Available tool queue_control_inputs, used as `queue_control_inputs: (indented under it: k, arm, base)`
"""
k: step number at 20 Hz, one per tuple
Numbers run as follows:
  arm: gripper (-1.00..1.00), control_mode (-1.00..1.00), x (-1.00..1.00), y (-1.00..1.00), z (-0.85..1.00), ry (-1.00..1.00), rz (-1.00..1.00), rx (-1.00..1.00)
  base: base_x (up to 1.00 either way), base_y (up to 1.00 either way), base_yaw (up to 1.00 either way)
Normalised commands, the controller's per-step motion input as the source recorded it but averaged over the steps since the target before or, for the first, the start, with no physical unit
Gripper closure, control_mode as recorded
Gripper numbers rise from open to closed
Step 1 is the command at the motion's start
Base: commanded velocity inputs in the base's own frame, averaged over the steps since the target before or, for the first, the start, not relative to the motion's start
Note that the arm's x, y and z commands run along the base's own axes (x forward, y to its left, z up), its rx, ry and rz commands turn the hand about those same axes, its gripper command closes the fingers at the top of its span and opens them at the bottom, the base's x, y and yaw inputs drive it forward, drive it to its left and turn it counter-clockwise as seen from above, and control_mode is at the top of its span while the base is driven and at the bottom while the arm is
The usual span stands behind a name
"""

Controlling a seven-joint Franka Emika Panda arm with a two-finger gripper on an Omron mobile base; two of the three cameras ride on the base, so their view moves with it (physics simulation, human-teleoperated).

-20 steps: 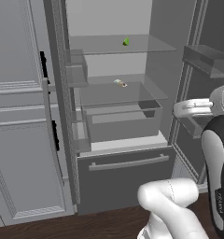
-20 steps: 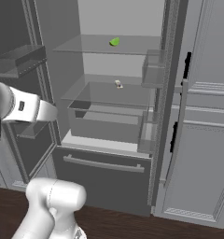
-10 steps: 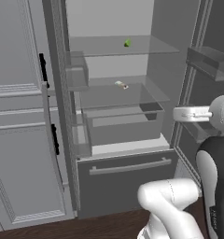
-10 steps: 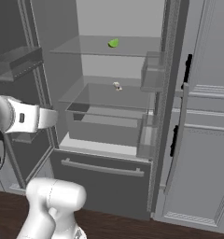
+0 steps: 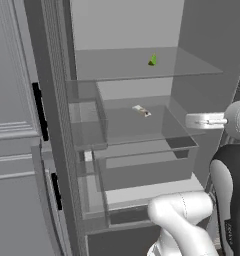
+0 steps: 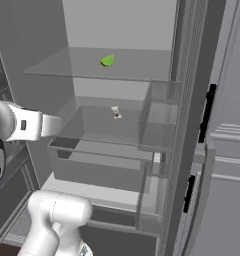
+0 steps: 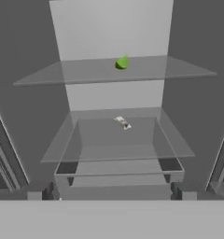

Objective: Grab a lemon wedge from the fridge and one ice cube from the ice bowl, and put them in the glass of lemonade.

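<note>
**Fridge open in front of you, wedge on the upper shelf, jaws spread and empty**

You are facing the fridge [image 5: 207,75] with its interior open to all three cameras: dark grey side walls, a pale back panel and clear glass fittings. To its side you have the light grey panelled cabinets [image 5: 12,150] with black handles; they sit left of the fridge in the left base view and right of it in the right base view.

Inside, the upper glass shelf [image 7: 86,74] runs the full width of the compartment. Below it you see a second glass shelf [image 7: 114,140] over a clear drawer [image 5: 147,170], whose front edge faces you. Clear bins hang on the open fridge doors.

Your arm [image 5: 214,120] reaches in from the door side, higher than the clear drawer, with the white forearm pointing toward the fridge interior. The jaws are at their widest and hold nothing; nothing lies between them in the hand view.

The lemon wedge [image 7: 122,62] sits on the upper glass shelf, a little right of centre in the hand view, toward the back, its tip pointing up. It is no higher than your gripper and apart from it.

On the second shelf, toward the back, lies a flat whitish-brown scrap [image 7: 122,123], almost directly below the wedge.
</note>
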Motion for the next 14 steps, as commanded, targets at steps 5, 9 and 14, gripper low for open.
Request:
queue_control_inputs:
  k: [5, 9, 14]
  arm:
    - [-1.0, 1.0, 0.0, 0.0, 0.0, 0.0, 0.0, 0.0]
    - [-1.0, -1.0, -0.05, -0.01, 0.0, -0.03, 0.0, 0.02]
    - [-1.0, -1.0, -0.5, 0.0, 0.07, -0.21, -0.03, 0.04]
  base:
    - [0.94, -0.1, 0.0]
    - [0.28, -0.09, 0.0]
    - [0.0, 0.0, 0.0]
